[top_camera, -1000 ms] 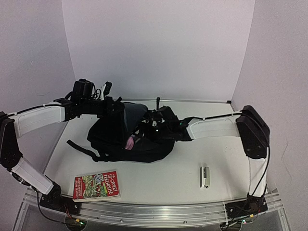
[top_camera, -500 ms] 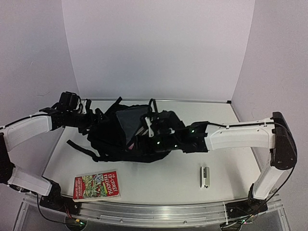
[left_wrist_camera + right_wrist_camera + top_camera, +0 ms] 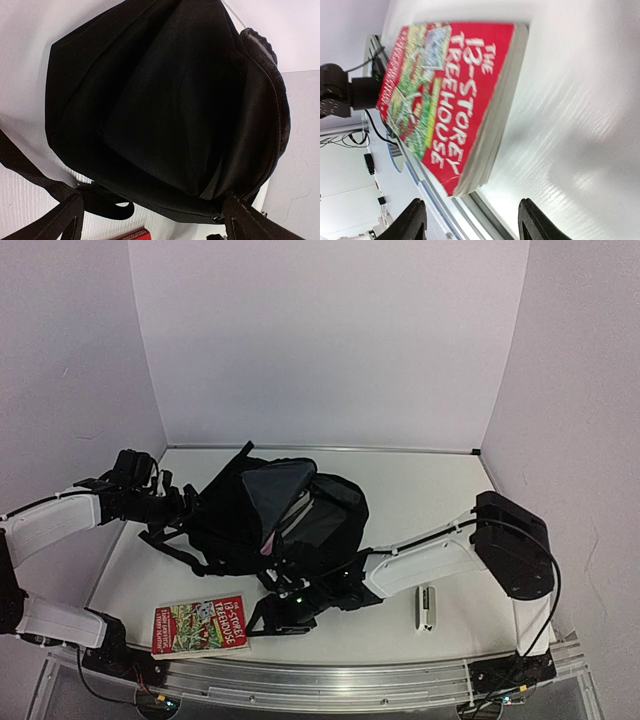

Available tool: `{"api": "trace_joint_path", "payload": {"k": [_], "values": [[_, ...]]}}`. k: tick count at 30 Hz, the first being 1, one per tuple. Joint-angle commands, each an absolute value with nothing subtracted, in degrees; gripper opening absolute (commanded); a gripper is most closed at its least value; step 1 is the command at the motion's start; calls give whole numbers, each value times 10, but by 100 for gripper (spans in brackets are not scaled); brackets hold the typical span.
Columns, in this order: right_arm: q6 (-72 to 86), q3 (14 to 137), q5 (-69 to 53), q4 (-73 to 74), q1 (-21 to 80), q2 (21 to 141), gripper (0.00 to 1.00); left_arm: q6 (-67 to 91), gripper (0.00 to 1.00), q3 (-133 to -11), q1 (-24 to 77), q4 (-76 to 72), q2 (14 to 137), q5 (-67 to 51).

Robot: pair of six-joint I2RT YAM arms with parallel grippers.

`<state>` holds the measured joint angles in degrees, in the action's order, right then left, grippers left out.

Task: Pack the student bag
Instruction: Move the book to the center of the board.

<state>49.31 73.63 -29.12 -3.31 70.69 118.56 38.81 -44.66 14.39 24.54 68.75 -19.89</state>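
The student bag (image 3: 250,505) is a black backpack lying mid-table, its mouth gaping to the right over grey lining (image 3: 280,485); something pink (image 3: 268,539) and a book's edge show inside. In the left wrist view the bag (image 3: 165,100) fills the frame. My left gripper (image 3: 186,505) hangs open just left of the bag, with a strap (image 3: 30,170) by its fingers (image 3: 250,222). A red "13-Storey Treehouse" book (image 3: 200,625) (image 3: 450,85) lies at the front left. My right gripper (image 3: 258,620) (image 3: 472,222) is low at the book's right corner, open, with nothing between its fingers.
A small grey and black stapler-like thing (image 3: 427,606) lies on the white table at the front right. The metal rail (image 3: 320,680) runs along the near edge, right in front of the book. White walls close in the back and both sides.
My left gripper let go of the bag's flap and drew back to the left. My right arm came out of the bag and swung down to the red book, its jaws narrowing.
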Motion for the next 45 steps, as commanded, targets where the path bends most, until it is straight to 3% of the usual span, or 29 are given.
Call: {"api": "trace_joint_path", "payload": {"k": [1,24,39,42,45], "values": [[534,758,-317,-73,718,1210,57,388,97,-455,142,231,675,-202],[613,791,-355,-187,732,1260,38,376,97,-459,142,217,681,-202],[637,803,-348,-187,732,1308,37,372,97,-460,142,215,685,-203],[638,808,-349,-187,732,1313,31,371,97,-458,142,214,684,-204],[638,811,-344,-187,732,1316,19,370,97,-456,142,214,682,-204]]}}
